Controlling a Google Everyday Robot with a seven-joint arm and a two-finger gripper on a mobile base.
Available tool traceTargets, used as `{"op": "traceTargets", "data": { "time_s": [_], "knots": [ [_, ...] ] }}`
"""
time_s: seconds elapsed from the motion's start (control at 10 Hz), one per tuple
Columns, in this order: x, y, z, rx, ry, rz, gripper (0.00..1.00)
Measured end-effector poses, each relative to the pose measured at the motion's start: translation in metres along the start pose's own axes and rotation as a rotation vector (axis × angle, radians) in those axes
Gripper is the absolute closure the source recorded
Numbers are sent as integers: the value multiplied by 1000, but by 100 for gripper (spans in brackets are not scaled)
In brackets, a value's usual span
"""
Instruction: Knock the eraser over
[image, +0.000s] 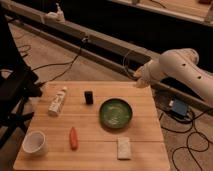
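Observation:
The eraser (88, 97) is a small black block standing upright on the wooden table (145, 130), left of the green bowl (115, 113). My gripper (138, 79) is at the end of the white arm (180, 67), hovering above the table's far right corner. It is well to the right of the eraser and apart from it, with nothing seen in it.
A white bottle (57, 101) lies at the left of the table. A white cup (35, 142) stands at the front left, an orange carrot-like piece (73, 137) beside it. A pale pad (123, 147) lies at the front. Cables and a blue box (178, 107) lie on the floor.

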Motion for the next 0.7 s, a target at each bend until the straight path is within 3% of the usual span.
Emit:
{"op": "traceTargets", "data": {
  "time_s": [0.2, 0.4, 0.7],
  "knots": [
    [0, -5, 4, -8, 0, -19, 97],
    [-10, -4, 31, -56, -14, -69, 100],
    [-26, 7, 79, -137, -66, -78, 100]
  ]
}}
